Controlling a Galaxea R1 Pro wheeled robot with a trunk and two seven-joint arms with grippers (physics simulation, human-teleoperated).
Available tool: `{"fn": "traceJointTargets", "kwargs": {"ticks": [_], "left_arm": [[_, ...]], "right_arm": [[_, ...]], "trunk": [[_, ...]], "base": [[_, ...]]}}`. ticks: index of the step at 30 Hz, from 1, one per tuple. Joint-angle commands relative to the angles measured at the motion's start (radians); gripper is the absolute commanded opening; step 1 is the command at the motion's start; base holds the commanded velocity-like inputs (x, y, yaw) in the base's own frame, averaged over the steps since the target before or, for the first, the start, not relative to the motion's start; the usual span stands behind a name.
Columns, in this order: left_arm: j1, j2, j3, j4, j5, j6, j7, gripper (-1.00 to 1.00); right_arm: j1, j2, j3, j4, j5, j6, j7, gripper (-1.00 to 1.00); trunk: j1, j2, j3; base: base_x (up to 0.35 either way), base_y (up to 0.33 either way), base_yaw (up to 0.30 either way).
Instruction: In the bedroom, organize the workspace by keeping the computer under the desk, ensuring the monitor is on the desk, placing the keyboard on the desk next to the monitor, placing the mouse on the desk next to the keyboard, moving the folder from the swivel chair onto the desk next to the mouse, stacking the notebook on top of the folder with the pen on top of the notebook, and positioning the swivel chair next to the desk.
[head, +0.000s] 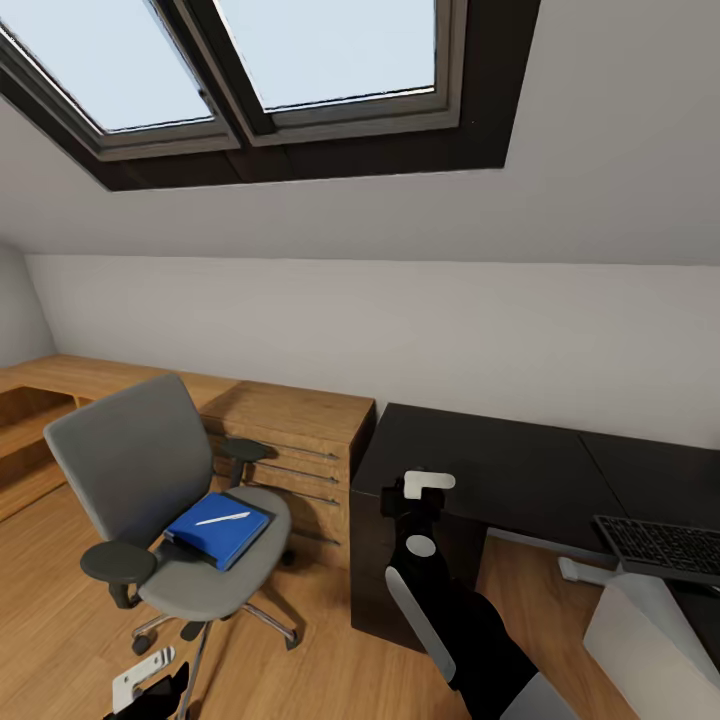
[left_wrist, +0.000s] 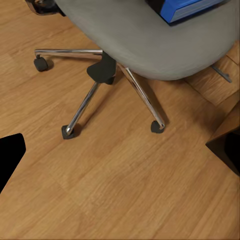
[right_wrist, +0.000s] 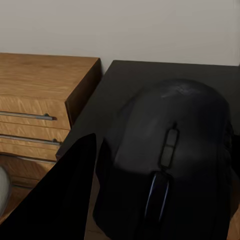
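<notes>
Nearest the right wrist camera sits the mouse (right_wrist: 167, 160), black and rounded, its scroll wheel facing the lens; it appears clenched between the right arm's fingers, with a dark finger (right_wrist: 55, 195) at its side. In the head view the right gripper (head: 418, 500) hangs over the near left corner of the black tabletop (head: 500, 470).

Going left to right in the head view: the left gripper (head: 150, 680) shows at about 7 o'clock, low by the chair's base, and whether its fingers are spread or closed cannot be told. The swivel chair (head: 150, 470) stands at 8 o'clock on the wooden floor. Its seat is the one carrier with a load: the blue folder (head: 218, 528) lies flat on it, with the white pen (head: 222, 518) across the top. A notebook between them cannot be made out. The wooden drawer cabinet (head: 300, 450) comes next, then the desk. The keyboard (head: 660, 548) lies at 4 o'clock on the desk's right part, above a pale box that may be the computer (head: 650, 630).

The step in hand looks to be setting the mouse down. To do it well, the arm should carry it rightward across the bare tabletop, lower it flat just beside the keyboard, and release only once its base rests.
</notes>
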Motion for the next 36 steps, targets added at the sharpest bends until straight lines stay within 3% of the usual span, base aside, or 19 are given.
{"fn": "traceJointTargets", "kwargs": {"ticks": [1,4,17,26,36], "left_arm": [[0.000,0.001,-0.005,0.000,0.009,-0.004,0.004,1.00],[0.000,0.001,-0.011,0.000,0.009,-0.008,0.004,1.00],[0.000,0.000,-0.015,0.000,0.010,-0.008,0.009,1.00],[0.000,0.000,-0.014,0.000,0.010,-0.008,0.008,1.00],[0.000,-0.001,-0.015,0.000,0.010,-0.008,0.008,1.00]], "right_arm": [[-0.001,0.000,0.002,-0.001,-0.004,0.006,-0.007,-1.00],[-0.001,0.000,0.002,-0.001,-0.004,0.005,-0.007,-1.00],[-0.001,0.000,0.002,0.001,-0.006,0.004,-0.005,-1.00],[-0.001,0.000,0.002,0.006,-0.006,0.004,-0.004,-1.00],[-0.001,-0.001,-0.002,0.053,-0.006,0.003,0.009,-1.00]], "trunk": [[0.000,-0.001,-0.001],[0.000,-0.001,-0.001],[-0.050,0.090,0.040],[-0.050,0.090,0.040],[-0.050,0.090,0.040]], "base": [[0.094,0.000,0.000],[0.030,0.000,0.000],[0.001,0.000,0.000],[0.006,0.000,0.000],[0.293,0.000,0.000]]}}
